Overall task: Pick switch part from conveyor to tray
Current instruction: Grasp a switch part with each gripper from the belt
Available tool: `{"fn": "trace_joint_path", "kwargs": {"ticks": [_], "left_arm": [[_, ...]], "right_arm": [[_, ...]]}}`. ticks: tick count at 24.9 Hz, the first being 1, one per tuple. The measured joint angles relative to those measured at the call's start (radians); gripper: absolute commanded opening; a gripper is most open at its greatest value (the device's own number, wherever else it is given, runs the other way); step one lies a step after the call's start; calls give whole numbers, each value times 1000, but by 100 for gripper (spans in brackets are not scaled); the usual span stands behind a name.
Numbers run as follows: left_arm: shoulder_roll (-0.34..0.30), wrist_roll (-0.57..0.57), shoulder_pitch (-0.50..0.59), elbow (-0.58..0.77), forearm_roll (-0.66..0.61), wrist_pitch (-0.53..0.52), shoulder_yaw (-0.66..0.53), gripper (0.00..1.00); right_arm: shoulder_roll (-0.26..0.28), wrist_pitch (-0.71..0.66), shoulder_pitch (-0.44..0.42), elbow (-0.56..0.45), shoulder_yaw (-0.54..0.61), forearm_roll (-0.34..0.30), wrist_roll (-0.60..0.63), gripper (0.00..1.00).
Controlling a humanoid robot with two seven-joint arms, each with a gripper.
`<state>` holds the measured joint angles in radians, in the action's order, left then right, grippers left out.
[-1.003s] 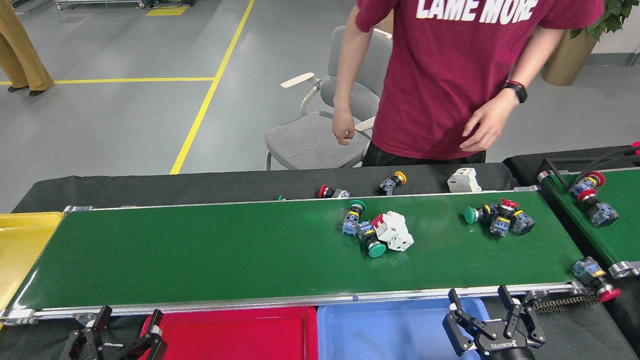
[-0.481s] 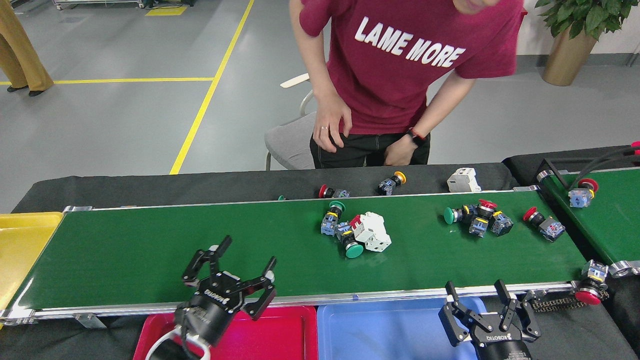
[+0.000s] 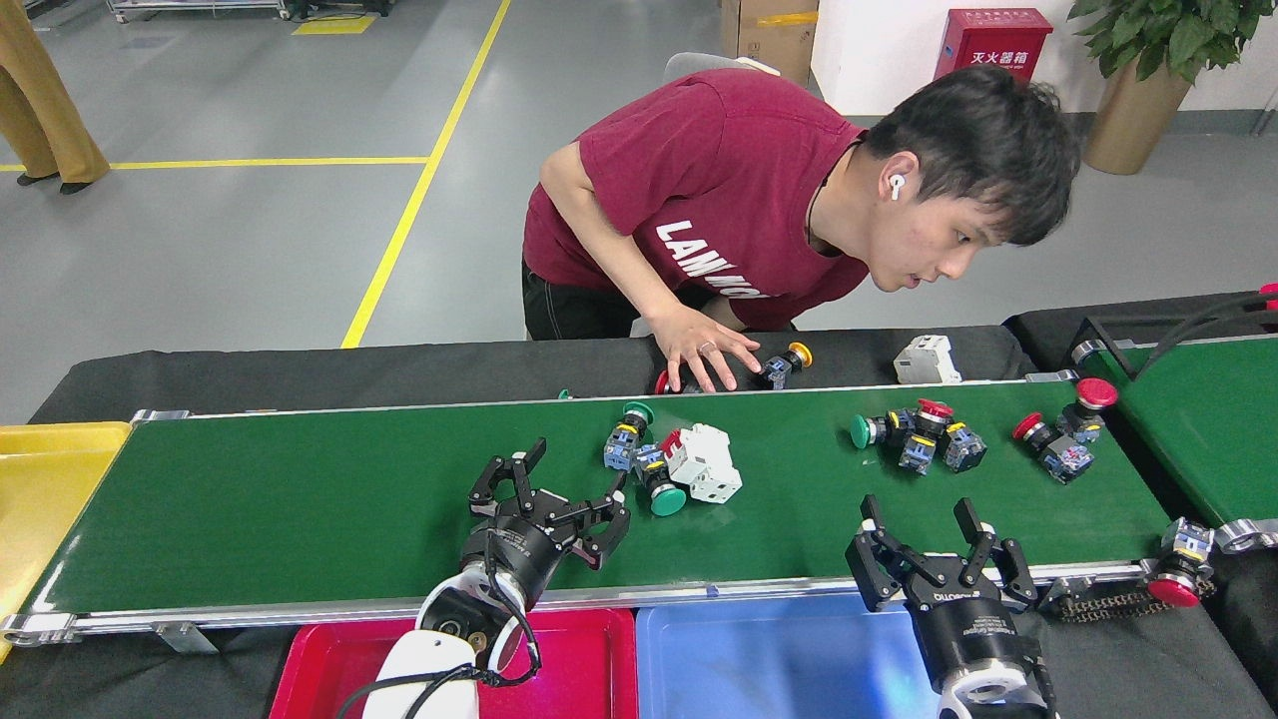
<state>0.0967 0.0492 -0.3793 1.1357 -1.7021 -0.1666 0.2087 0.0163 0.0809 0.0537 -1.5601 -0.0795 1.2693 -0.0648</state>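
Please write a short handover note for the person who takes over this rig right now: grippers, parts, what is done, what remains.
Left gripper: open, empty, over the conveyor, beside the cluster with the white switch part.
Right gripper: open, empty, at the near rail.
More push-button parts lie further right.
A person's hand is at the far rail.
Red tray and blue tray: no parts visible.
Done: nothing picked. Left: grasp, place in tray.
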Motion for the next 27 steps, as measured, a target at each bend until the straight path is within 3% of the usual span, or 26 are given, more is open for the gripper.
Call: {"fn": "trace_joint_path", "kwargs": {"ticks": [4, 9, 19, 23, 24, 25, 27], "left_arm": [[0, 0, -16, -36, 0, 22, 0, 100], [0, -4, -17, -51, 0, 25, 0, 100], [0, -6, -112, -185, 0, 49, -5, 98], [0, -9, -128, -225, 0, 54, -9, 86], [0, -9, -136, -243, 0, 55, -9, 77], [0, -9, -144, -263, 1, 55, -9, 63], [0, -10, -157, -290, 4, 56, -11, 37]], "right_arm": [[-5, 47, 68, 71, -57, 1, 0, 97], [-27, 125, 190, 239, -132, 1, -4, 97], [-65, 171, 371, 531, -140, -2, 2, 97], [-91, 174, 434, 630, -143, -3, 5, 80], [-93, 174, 444, 642, -150, -3, 6, 69], [-93, 174, 452, 657, -172, -3, 6, 52], [-93, 160, 457, 677, -238, -10, 8, 31]]}}
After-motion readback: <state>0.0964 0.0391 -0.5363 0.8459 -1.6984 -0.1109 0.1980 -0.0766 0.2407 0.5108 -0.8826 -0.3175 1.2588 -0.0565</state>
